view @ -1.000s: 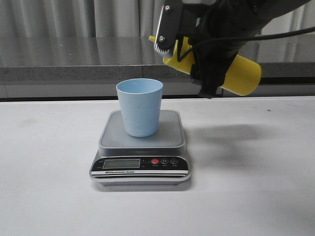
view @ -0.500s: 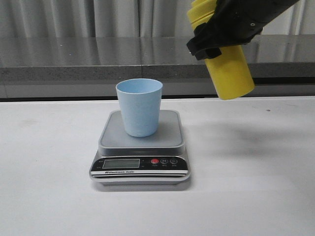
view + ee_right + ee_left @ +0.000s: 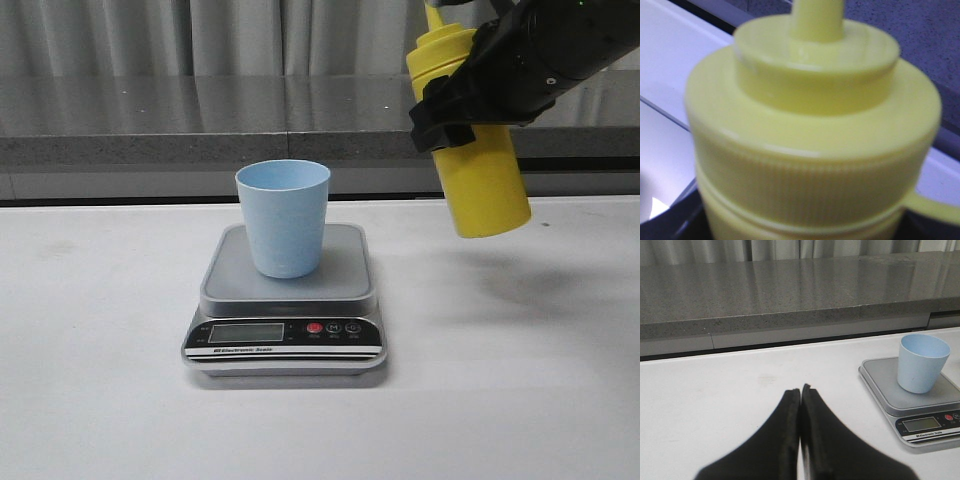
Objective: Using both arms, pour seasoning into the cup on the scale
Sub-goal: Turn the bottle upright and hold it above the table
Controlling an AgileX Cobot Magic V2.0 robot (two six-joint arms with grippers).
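Now the seasoning bottle is being held nearly upright above the table by the right gripper, right of the cup standing on the scale. The left gripper is being kept closed, empty.

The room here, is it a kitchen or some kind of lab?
Probably a lab test bench dressed as a kitchen: a bare white table, a grey stone-look counter before curtains, and a digital scale under a cup.

scale front panel, "Electronic Scale", "M" button
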